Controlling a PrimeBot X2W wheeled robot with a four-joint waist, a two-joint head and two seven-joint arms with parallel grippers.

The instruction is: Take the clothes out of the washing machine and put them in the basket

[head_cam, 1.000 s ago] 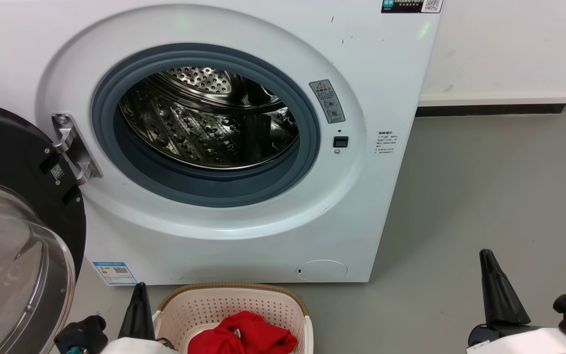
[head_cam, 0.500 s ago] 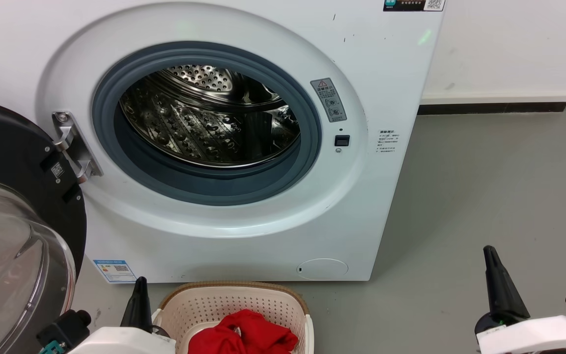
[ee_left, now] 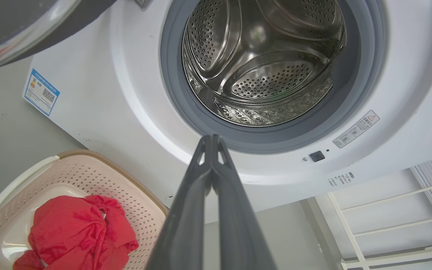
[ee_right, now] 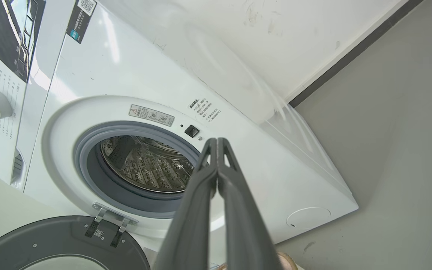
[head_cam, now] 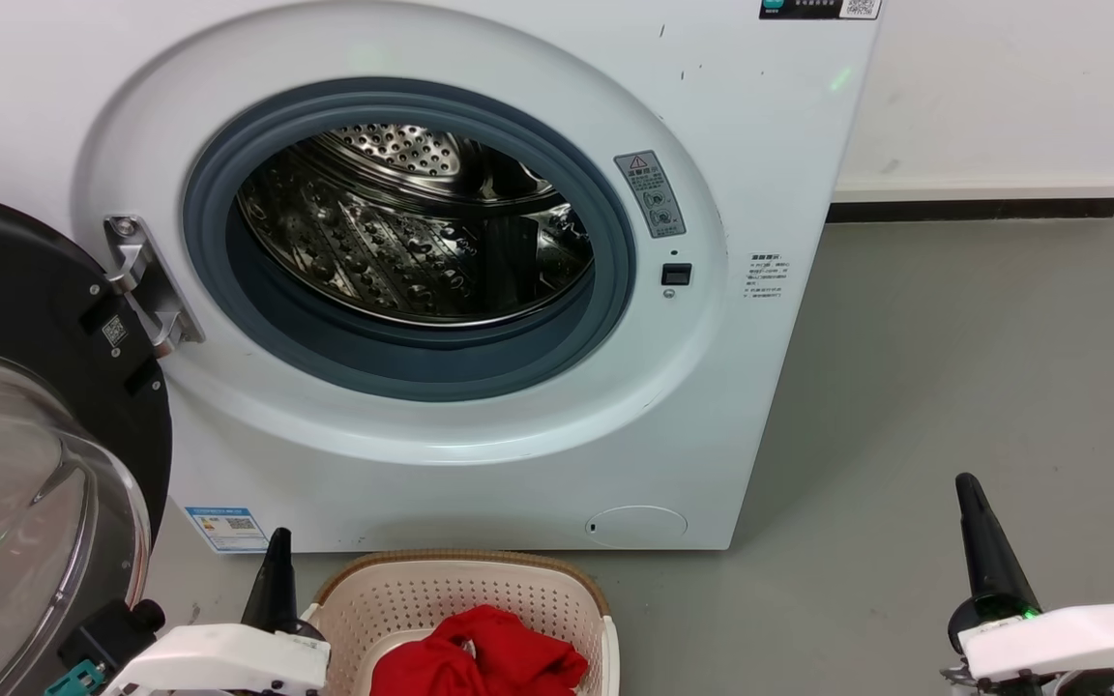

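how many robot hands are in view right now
2. The left hand is at the lower left, beside the basket; the right hand is at the lower right, over the floor. Both are shut.

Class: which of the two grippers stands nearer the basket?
The left gripper, right beside the basket rim; the right gripper stands far off over grey floor.

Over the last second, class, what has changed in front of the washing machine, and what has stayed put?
Both wrists turned, showing more white casing, and the left gripper and right gripper, both shut, edged slightly up the head view. Nothing was grasped or released. The clothes stayed in the basket; the washing machine stayed open.
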